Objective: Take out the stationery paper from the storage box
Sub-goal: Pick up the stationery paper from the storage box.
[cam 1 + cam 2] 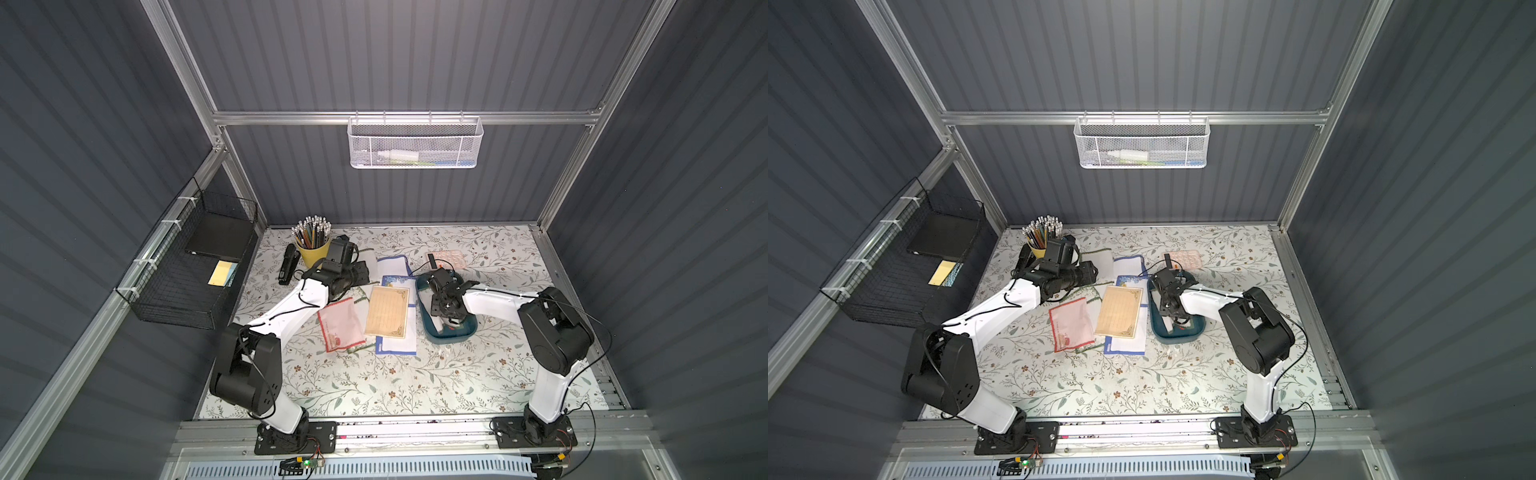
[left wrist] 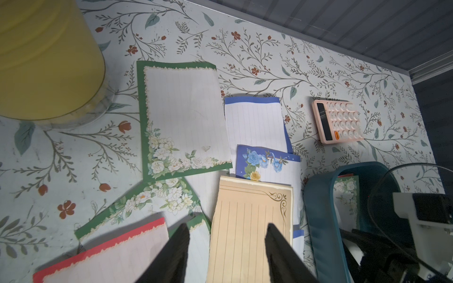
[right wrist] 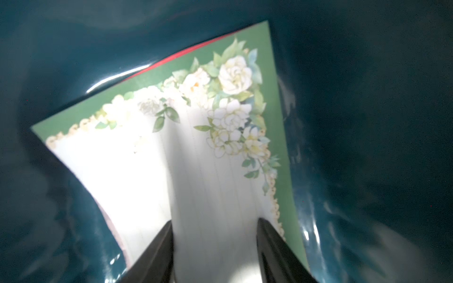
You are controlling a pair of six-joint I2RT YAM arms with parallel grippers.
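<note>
1. storage box (image 2: 321, 220): dark teal, glossy.
2. green-bordered sheet (image 3: 196, 171): white, ruled, with white roses and cream scallop trim. A red edge shows under it, upper centre of the right wrist view.
3. tan sheet (image 1: 387, 311): ruled, dark ornate corners.
4. red-bordered sheet (image 1: 340, 324): pinkish white. blue floral sheet (image 2: 269, 166): blue roses, one yellow.
5. surface (image 1: 415, 382): pale, grey-green sprigs, rust-red flowers.
6. calculator (image 2: 337, 121): pink. cup (image 2: 49, 61): yellow.

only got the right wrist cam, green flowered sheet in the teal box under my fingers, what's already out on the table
Observer: A tan sheet lies on the table beside the storage box, on top of blue-bordered sheets.
Operator: is the left gripper busy
Observer: No, it hangs open above the sheets on the table, holding nothing.
Operator: anything behind the box
Observer: A pink calculator, flat on the table.
</note>
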